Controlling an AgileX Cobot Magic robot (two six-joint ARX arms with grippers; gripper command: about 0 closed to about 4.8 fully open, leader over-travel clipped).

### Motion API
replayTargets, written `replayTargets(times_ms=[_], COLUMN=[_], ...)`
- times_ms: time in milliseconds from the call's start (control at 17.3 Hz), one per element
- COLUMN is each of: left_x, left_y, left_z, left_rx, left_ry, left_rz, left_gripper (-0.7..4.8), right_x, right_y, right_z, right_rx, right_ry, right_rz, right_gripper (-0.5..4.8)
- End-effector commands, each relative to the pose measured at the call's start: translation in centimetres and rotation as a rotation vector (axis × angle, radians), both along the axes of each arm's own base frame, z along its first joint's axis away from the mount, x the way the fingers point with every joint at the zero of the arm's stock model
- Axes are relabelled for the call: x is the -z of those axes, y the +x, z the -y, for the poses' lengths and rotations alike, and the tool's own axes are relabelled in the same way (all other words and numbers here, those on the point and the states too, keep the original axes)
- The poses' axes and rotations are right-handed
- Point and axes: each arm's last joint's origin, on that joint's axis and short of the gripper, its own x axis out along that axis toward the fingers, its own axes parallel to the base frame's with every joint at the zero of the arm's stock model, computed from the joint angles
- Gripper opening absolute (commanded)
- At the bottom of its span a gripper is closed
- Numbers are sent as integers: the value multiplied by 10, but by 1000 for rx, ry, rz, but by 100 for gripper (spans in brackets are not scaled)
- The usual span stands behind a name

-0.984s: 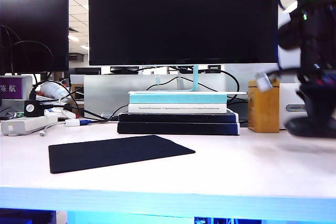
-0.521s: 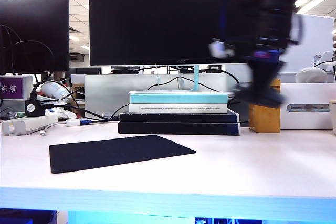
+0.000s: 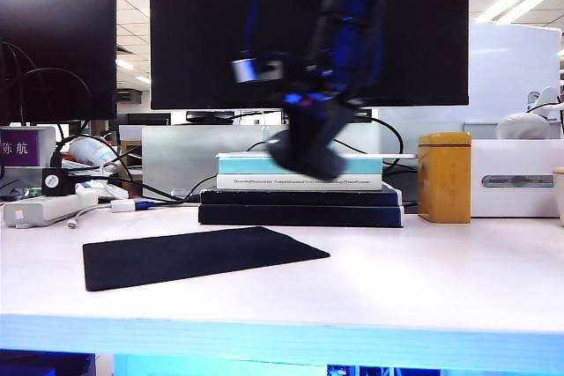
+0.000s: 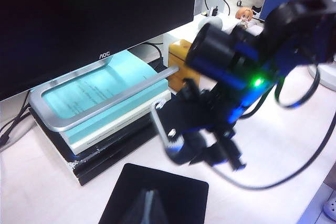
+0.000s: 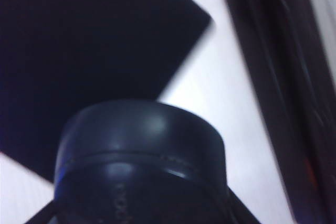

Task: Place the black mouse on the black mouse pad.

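Now the right arm, a second ago at the far right edge of the exterior view beside the yellow-brown tin box (image 3: 442, 176), has swung across to the middle, where its right gripper (image 3: 307, 151) hangs blurred in front of the book stack with the small matte black rounded mouse (image 3: 304, 154) clamped between its fingers, above the table and just past the right corner of the thin flat matte black rectangular mouse pad (image 3: 196, 255). In the right wrist view the mouse (image 5: 142, 163) fills the foreground, with the pad (image 5: 89, 56) lying below and beyond it. The pad itself has not shifted. Of the left gripper (image 4: 146, 209) only a dark blurred tip shows over the pad (image 4: 157, 195) in its own wrist view, and its fingers are together. The big black monitor (image 4: 79, 19) carries the letters AOC on its lower bezel; a purple sign (image 3: 18, 147) at the far left shows two white Chinese characters; the white book's spine has print too small to read. The table (image 3: 423, 279) is pale, whitish wood with a blue-lit front edge, in an office with ceiling light panels, cables and a white power strip (image 3: 48, 210).
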Motion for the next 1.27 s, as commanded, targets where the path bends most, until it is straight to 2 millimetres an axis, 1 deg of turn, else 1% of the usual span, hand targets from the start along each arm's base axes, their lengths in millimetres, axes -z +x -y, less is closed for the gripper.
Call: replayTargets(times_ms=[58,290,405,521,753,926,1158,1216,1274], left_x=[-3,-3,-2,-2,-2,-1,-1,-1,-1], left_y=[-1,-1,-1,-1,-2,-2,-2,-2,-2], left_z=[0,0,0,0,0,0,0,0,0], left_rx=[3,3,3,3,3,3,3,3,3], left_ry=[-8,-8,-8,-8,-7,-6,-7,-7,-7], left_rz=[14,12,7,6,-4,-9,-9,-9,-9], left_gripper=[-5,-5,-5,-5,-5,-5,-5,-5,-5], right_x=[2,14,27,38,67,68,67,66,66], right_y=[3,3,-2,-3,-2,-4,-7,-8,-8], right_z=[-28,-71,-90,-95,-97,-96,-102,-104,-105], right_rx=[-37,-96,-109,-93,-79,-77,-97,-101,-104], right_ry=[60,90,93,92,39,24,46,53,60], right_rz=[4,25,29,-9,-107,-129,-117,-108,-100], right_gripper=[345,345,345,345,345,345,348,392,463])
